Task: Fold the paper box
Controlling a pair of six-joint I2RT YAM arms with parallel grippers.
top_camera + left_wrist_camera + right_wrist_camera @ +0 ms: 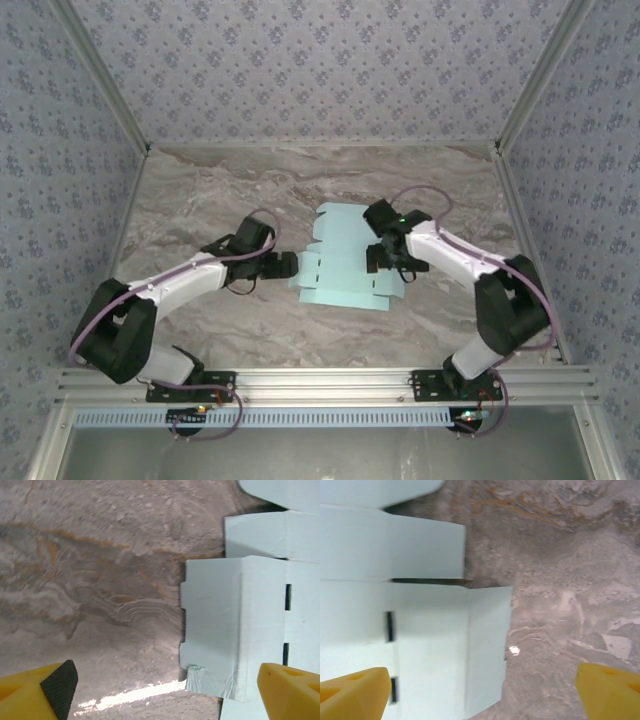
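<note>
The paper box lies flat on the marbled table as a mint die-cut sheet with flaps and slits, between the two arms. My left gripper sits at its left edge, open. In the left wrist view its yellow fingers straddle a side flap whose near corner is crumpled; nothing is held between them. My right gripper hovers over the sheet's right edge, also open. In the right wrist view its fingertips stand wide apart over a creased side flap, nothing gripped. My right gripper hides the sheet's right part in the top view.
Grey-brown marbled table stretches left and behind the sheet. Patterned walls close in the back and both sides. An aluminium rail carrying the arm bases runs along the near edge.
</note>
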